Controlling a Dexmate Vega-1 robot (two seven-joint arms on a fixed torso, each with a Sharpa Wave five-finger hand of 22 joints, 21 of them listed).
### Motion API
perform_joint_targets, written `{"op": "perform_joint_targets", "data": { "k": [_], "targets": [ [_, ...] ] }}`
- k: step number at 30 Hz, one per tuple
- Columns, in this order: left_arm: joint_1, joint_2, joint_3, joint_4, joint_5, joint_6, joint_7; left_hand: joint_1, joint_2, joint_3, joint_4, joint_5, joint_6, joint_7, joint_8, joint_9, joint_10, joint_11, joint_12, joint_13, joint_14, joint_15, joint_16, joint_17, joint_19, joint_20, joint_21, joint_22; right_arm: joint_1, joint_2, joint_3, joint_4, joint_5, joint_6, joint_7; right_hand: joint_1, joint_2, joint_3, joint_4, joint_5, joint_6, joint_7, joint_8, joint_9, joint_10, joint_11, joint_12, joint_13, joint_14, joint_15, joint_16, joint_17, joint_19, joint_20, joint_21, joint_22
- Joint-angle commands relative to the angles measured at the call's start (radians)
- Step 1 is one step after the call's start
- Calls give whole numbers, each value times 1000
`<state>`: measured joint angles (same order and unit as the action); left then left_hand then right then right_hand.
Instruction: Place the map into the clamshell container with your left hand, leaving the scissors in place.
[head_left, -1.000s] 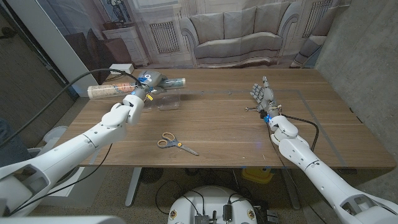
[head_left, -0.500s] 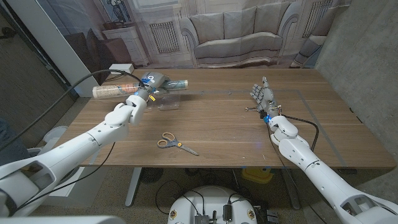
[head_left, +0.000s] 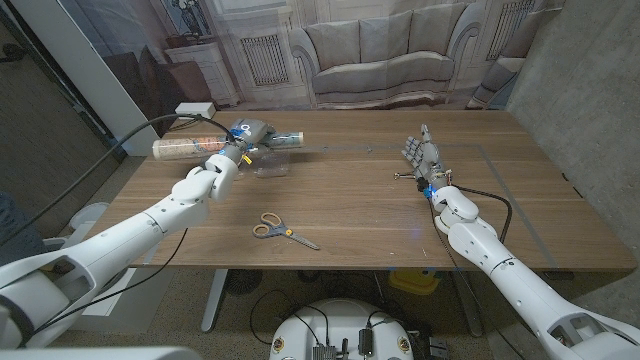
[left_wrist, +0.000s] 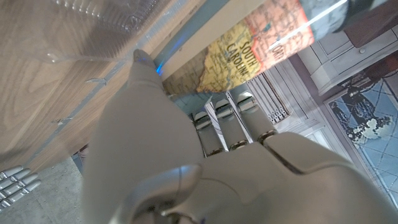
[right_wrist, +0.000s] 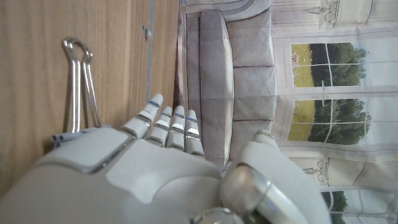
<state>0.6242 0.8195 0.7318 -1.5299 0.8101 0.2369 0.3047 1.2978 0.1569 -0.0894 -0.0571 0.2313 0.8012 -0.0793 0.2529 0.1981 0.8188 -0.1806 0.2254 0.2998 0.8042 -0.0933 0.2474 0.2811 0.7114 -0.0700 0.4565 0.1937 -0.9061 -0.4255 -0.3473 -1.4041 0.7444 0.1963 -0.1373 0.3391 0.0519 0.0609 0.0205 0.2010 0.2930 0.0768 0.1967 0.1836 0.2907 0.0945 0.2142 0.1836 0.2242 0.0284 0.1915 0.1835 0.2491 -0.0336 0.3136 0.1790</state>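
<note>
1. Holding the rolled map (head_left: 225, 143), the left robot hand (head_left: 232, 146) carried it level above the clear clamshell container (head_left: 270, 166).
2. Over the last second the map had edged rightward toward the container, so lowering it in seemed next.
3. The scissors (head_left: 283, 231) lay untouched on the counter (head_left: 350, 205).
4. The right robot hand (head_left: 422, 156) stood empty, fingers extended.

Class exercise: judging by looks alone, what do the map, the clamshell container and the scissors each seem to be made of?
Map: probably glossy printed paper, rolled into a tube; coloured print shows in the left wrist view.
Clamshell container: thin clear plastic; the wood shows through it.
Scissors: shiny metal blades, likely plastic handles in blue-grey and yellow.
</note>
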Motion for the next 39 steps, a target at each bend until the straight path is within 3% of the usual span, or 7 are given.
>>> {"op": "perform_joint_targets", "data": {
  "k": [1,39],
  "targets": [
    [-21,-20,21,43,-12,-16,4,3,-2,-2,6,-6,5,-13,-2,2,-6,0,-5,2,-11,-121,-5,2,-9,-45,3,2,10,10,-3,19,2,2,2,5,2,4,-5,0,3,1,-2,5,4,0,0,5,6,2,0,3,7,0,-4,4],
    [-19,-31,49,22,-2,55,-30,-2,-18,-5,13,-16,-13,-25,-14,3,-26,-6,-21,-4,-39,-119,-20,6,-25,-45,6,0,13,7,5,46,18,6,32,7,4,4,-8,-1,3,-2,-2,5,6,-1,1,5,7,4,0,3,10,1,-14,5]
  ]
}}
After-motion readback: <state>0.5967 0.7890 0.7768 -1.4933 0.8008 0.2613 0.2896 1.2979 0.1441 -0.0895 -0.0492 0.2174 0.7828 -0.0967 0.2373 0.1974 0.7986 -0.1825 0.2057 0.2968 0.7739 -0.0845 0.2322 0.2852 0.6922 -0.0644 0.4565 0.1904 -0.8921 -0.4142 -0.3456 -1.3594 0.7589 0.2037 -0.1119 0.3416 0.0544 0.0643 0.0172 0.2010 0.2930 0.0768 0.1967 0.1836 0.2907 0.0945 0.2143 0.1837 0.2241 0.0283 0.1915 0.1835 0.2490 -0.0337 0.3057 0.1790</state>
